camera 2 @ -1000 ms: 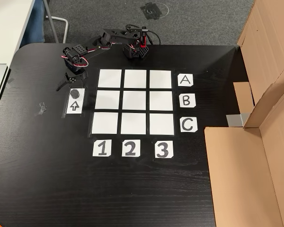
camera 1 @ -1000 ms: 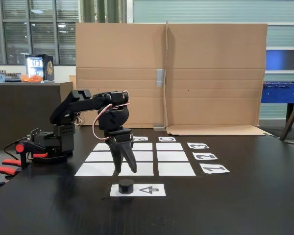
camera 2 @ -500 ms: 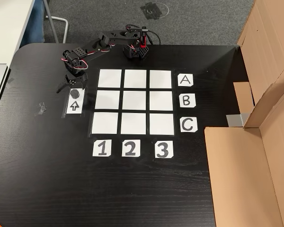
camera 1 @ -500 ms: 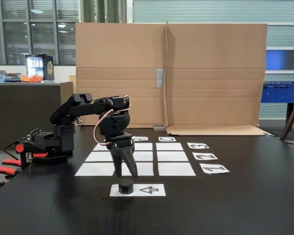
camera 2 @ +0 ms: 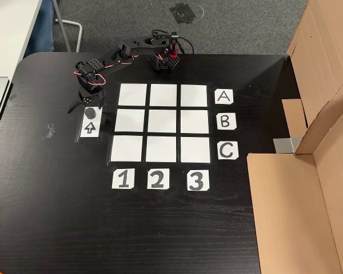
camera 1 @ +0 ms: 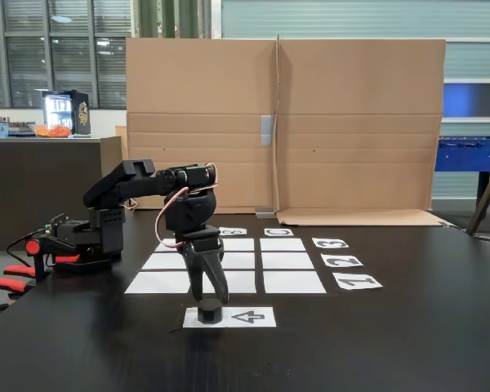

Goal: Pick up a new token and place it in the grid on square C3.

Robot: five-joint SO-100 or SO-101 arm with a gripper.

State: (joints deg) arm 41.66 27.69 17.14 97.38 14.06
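Observation:
The token [camera 1: 210,311] is a small black puck standing on the end of a white sheet printed with an arrow [camera 1: 251,317], in front of the grid [camera 1: 294,282]. My gripper [camera 1: 211,297] points straight down over the token, open, with its fingertips level with the puck's top on either side. In the fixed view from above, the token [camera 2: 91,112] lies between the spread fingers of the gripper [camera 2: 87,106], left of the grid [camera 2: 163,123]. Square C3 [camera 2: 195,149] is the bare white corner cell by labels C and 3, also visible as C3 [camera 1: 282,244].
The arm's base [camera 2: 163,60] stands at the table's far edge above the grid. Paper labels A, B, C [camera 2: 223,120] and 1, 2, 3 [camera 2: 156,179] edge the grid. A cardboard wall [camera 1: 286,122] closes one side. A scrap of tape [camera 2: 48,132] lies left of the arrow sheet.
The gripper has come down a little to straddle the token, staying open. The token has not moved.

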